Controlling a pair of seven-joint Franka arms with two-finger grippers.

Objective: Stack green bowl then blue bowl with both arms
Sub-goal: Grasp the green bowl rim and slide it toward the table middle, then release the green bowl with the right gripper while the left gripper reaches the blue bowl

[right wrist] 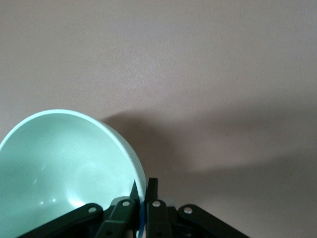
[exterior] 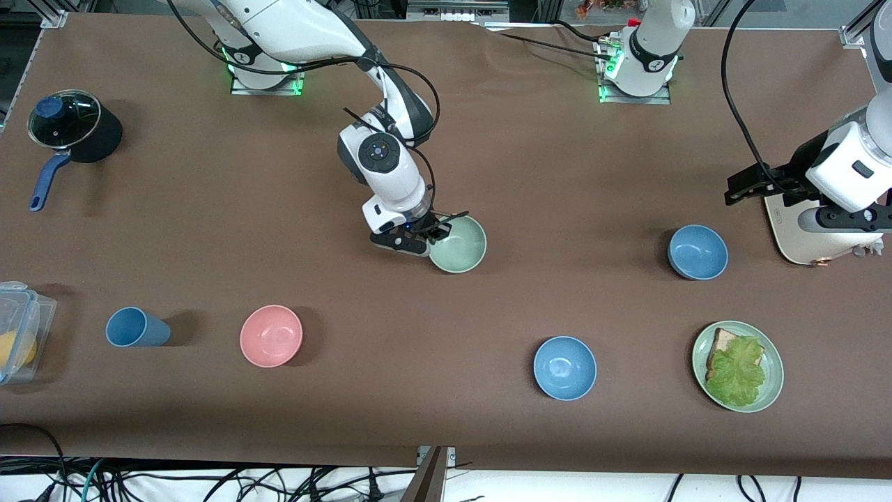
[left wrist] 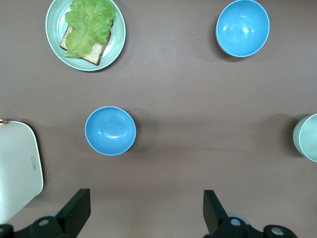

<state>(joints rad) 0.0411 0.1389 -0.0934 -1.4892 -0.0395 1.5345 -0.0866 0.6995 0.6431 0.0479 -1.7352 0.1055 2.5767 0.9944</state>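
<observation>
The green bowl (exterior: 458, 245) is in the middle of the table. My right gripper (exterior: 435, 233) is shut on its rim, one finger inside and one outside; in the right wrist view the bowl (right wrist: 64, 163) fills one corner with the gripper (right wrist: 144, 191) clamped on its edge. One blue bowl (exterior: 697, 252) sits toward the left arm's end, another (exterior: 564, 367) nearer the front camera. My left gripper (exterior: 756, 185) hangs open and empty, high over the table beside the first blue bowl (left wrist: 110, 130); its fingers (left wrist: 77, 208) stand wide apart.
A green plate with bread and lettuce (exterior: 772, 390) lies near the front edge. A white appliance (exterior: 791, 230) lies under the left arm. A pink bowl (exterior: 271, 335), blue cup (exterior: 136, 327), plastic box (exterior: 21, 335) and lidded pot (exterior: 70, 125) are toward the right arm's end.
</observation>
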